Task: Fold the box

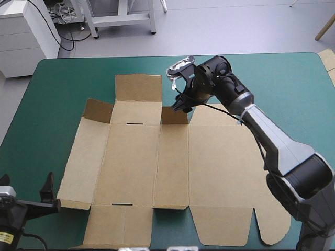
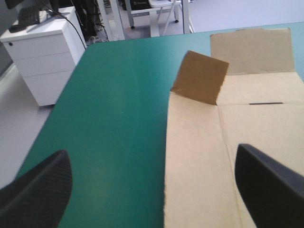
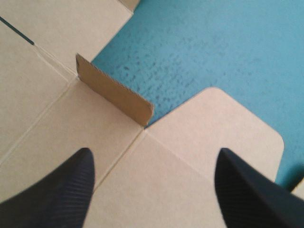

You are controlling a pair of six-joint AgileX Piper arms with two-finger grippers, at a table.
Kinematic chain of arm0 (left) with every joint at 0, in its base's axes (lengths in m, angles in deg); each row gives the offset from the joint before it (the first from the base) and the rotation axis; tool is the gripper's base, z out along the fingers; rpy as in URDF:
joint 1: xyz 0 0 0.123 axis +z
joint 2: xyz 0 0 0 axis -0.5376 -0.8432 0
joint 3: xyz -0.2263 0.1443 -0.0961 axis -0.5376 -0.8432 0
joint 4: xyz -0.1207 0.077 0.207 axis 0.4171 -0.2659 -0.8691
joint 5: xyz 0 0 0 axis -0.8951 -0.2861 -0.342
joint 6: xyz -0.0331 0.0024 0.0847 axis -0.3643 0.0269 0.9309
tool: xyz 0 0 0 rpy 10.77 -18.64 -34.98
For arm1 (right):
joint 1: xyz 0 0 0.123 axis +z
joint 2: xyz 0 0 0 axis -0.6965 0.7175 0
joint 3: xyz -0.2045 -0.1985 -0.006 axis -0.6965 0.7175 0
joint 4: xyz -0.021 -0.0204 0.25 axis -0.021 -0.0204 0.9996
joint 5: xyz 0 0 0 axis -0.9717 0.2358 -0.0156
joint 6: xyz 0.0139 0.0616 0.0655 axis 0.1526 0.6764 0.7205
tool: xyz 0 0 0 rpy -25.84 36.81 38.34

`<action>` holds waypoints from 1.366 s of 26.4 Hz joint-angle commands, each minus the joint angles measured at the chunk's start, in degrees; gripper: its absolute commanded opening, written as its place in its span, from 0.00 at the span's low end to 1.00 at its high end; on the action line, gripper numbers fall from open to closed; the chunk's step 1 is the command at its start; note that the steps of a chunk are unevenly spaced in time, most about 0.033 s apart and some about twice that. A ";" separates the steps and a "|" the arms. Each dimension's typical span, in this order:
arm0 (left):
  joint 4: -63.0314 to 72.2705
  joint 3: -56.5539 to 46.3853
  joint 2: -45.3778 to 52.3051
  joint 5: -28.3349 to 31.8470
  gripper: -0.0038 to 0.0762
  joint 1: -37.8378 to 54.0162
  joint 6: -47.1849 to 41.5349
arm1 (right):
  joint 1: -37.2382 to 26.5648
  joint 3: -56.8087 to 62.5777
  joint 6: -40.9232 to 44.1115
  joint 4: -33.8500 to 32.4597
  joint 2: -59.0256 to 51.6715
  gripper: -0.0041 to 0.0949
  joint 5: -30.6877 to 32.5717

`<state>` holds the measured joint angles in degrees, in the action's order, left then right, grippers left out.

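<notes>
The brown box [image 1: 172,167] lies as a cut sheet, mostly flat, across the middle of the table. Two small flaps stand raised along its far side, one at the left [image 1: 97,110] and one near the middle [image 1: 174,115]. My right gripper [image 1: 181,104] hovers open just above the middle flap [image 3: 116,92], its own gripper [image 3: 152,185] with nothing between the fingers; a rounded flap [image 3: 223,130] lies flat beside it. My left gripper [image 1: 49,197] stands open at the sheet's near left corner. In its own view the left gripper [image 2: 152,190] straddles the sheet's left edge, the raised left flap [image 2: 199,76] ahead.
Bare teal-green cover [image 1: 57,94] runs left of and beyond the sheet, and also far right [image 1: 293,89]. A pale edge of board [image 1: 328,61] shows at the table's far right edge. A white drawer cabinet [image 2: 42,57] stands off the far left corner.
</notes>
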<state>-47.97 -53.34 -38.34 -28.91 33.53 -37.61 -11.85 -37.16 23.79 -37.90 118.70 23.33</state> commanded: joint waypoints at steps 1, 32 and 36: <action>-3.30 7.14 -8.02 6.05 0.87 0.13 0.01 | -0.25 5.44 2.03 -2.00 -8.45 0.34 -2.97; 34.51 34.41 -67.00 -27.10 0.87 24.98 22.25 | -0.25 60.04 17.72 -9.93 -78.04 0.02 -7.39; 36.26 28.58 -69.13 -27.02 0.87 24.98 27.30 | -0.25 61.19 17.72 -11.64 -81.21 0.02 -4.32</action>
<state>-15.92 -23.74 -108.58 -55.35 58.38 -13.27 -11.85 25.02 41.57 -47.17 38.10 21.14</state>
